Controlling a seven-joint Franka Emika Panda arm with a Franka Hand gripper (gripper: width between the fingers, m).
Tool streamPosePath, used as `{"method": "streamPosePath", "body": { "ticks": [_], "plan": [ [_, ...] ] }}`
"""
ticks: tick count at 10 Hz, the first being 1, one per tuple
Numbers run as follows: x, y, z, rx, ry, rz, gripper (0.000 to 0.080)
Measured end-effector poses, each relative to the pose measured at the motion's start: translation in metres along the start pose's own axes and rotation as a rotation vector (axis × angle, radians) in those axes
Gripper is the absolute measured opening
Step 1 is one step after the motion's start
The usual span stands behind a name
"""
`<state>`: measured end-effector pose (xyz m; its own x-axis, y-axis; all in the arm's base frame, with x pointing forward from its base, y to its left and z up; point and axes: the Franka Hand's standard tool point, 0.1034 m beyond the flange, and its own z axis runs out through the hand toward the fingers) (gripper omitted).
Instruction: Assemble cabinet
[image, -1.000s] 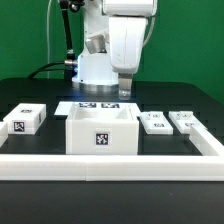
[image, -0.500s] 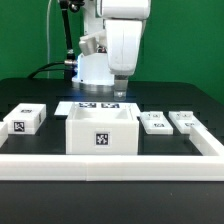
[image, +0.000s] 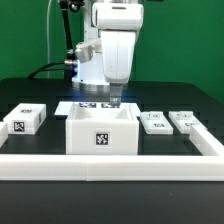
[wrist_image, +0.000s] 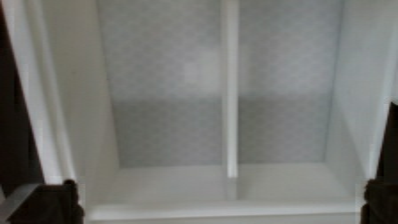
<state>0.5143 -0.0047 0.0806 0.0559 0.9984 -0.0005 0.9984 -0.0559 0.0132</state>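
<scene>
Black tabletop (image: 40, 95) holds the cabinet body (image: 85, 136); above it the gripper (image: 116, 98) hangs wide open, seemingly empty.

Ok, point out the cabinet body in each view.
Exterior view: the cabinet body stands at centre, its tagged front face toward the camera.
Wrist view: it fills almost the whole picture, seen looking into it.
Shared landmark: its open white cavity, beneath the open jaws.
</scene>
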Motion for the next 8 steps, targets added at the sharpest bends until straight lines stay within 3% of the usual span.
{"method": "streamPosePath", "body": {
  "ticks": [1,2,5,8],
  "plan": [
    [0.0,-0.001,0.0,0.0,0.0,0.001,0.0798],
    [0.001,-0.013,0.002,0.003,0.001,0.004,0.0798],
    [0.001,-0.047,0.021,0.048,0.001,0.012,0.0798],
    [0.001,-0.047,0.023,0.046,0.002,0.026,0.0798]
  ]
}}
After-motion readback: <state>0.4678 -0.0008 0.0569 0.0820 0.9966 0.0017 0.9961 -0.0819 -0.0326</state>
